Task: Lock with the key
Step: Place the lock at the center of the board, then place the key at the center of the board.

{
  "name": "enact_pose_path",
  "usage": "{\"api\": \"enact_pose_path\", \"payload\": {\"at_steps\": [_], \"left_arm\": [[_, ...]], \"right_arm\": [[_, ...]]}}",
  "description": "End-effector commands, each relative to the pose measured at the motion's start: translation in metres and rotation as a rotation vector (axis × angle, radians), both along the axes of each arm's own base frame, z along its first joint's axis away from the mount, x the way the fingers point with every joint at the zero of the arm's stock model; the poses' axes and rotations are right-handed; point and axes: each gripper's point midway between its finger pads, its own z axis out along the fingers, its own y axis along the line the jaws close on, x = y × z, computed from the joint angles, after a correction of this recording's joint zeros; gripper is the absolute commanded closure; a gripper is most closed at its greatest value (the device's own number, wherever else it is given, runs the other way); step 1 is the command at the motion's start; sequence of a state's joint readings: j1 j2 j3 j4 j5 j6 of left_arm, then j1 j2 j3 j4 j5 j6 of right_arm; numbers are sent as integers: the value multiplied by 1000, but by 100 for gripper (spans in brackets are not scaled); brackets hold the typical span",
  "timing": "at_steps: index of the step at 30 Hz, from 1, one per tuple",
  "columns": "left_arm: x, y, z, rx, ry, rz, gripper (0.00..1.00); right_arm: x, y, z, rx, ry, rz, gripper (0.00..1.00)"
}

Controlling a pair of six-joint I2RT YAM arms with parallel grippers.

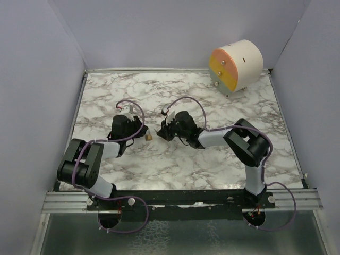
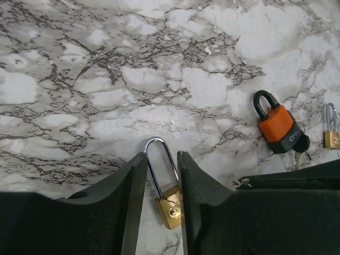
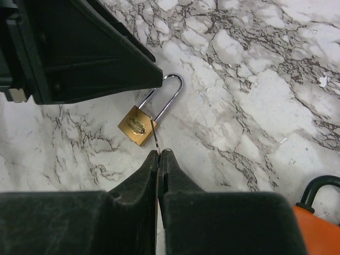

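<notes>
Your right pincer point(image 3: 158, 152) is pressed together on the thin key point(image 3: 154, 137), whose far end reaches the brass padlock point(image 3: 137, 125) just ahead of its tips. Your left pincer point(image 2: 162, 154) stands slightly spread, one finger on either side of that padlock's shackle point(image 2: 161, 139), low over the desk point(image 2: 106, 79). To the left pincer's right lies an orange padlock point(image 2: 277, 125). Further right is a second brass padlock point(image 2: 331, 132).
</notes>
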State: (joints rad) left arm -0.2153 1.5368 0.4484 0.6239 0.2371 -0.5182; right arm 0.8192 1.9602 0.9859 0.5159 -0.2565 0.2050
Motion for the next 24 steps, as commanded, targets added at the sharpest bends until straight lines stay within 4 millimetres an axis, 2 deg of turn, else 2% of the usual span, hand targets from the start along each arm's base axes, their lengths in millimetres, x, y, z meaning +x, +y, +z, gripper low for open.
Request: {"api": "enact_pose_path", "payload": {"at_steps": [1, 8, 19, 24], "left_arm": [[9, 5, 30, -8, -91, 36, 66], [4, 15, 46, 11, -137, 81, 64], [-1, 21, 57, 22, -161, 97, 64], [-3, 22, 56, 26, -159, 104, 64]], "right_arm": [[2, 15, 0, 17, 8, 28, 99], [3, 21, 1, 30, 24, 40, 99], [5, 16, -36, -41, 104, -8, 99], [3, 16, -44, -48, 119, 1, 98]]}}
